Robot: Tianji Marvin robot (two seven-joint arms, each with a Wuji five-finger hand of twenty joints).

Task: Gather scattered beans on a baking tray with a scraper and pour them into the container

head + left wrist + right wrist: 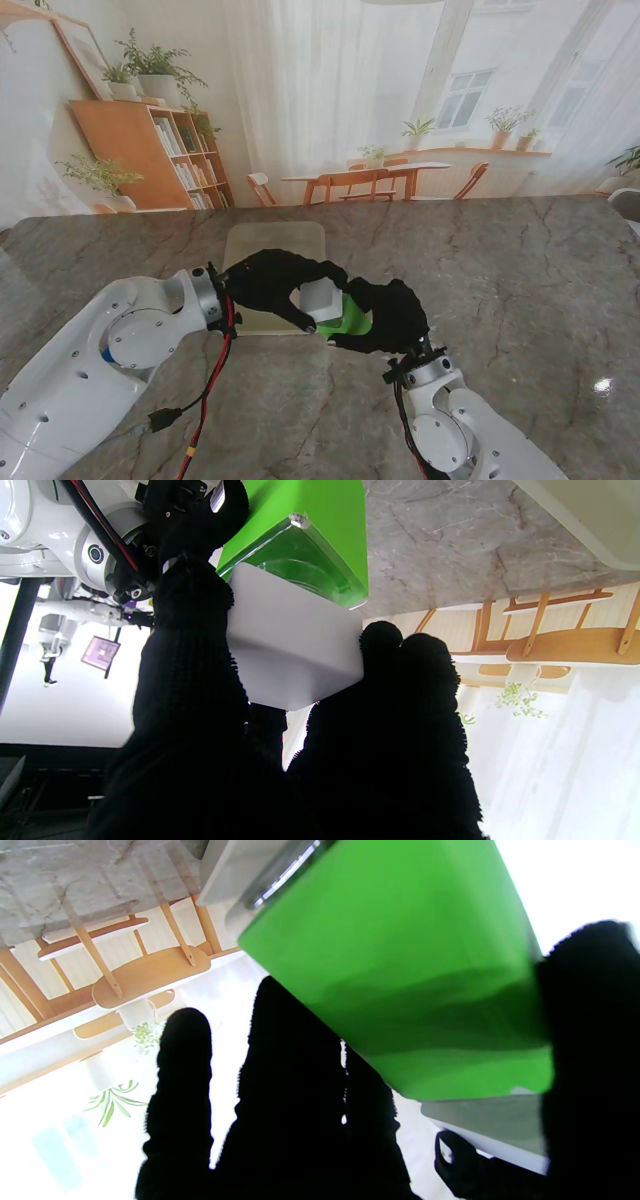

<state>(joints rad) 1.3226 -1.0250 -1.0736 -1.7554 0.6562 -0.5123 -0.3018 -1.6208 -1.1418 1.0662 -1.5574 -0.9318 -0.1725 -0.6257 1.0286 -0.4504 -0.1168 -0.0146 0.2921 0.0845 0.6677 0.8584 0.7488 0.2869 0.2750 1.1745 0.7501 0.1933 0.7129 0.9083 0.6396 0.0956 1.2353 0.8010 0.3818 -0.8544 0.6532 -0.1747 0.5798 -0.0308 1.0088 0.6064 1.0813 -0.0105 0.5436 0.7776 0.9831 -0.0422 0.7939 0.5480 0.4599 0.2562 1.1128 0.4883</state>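
Both of my black-gloved hands meet at the frame's centre; my left hand clasps a white box; my right hand grips the green container pressed against it. Just behind them, farther from me, the pale baking tray lies on the marble table.

Setting: home-style living or dining room, possibly staged as a backdrop; cannot tell which.
Work surface: grey marbled table, spreading on all sides of the two gloved hands.
Beyond the hands, far left: wooden bookshelf with books and potted plants on top.
Beyond the hands, centre: wooden dining table with chairs; sheer white curtains behind it.
Beyond the hands, far right: windows with small potted plants along the sill.
Wall, upper left: framed picture.
Wrist views: same wooden chairs and curtains appear past the fingers.
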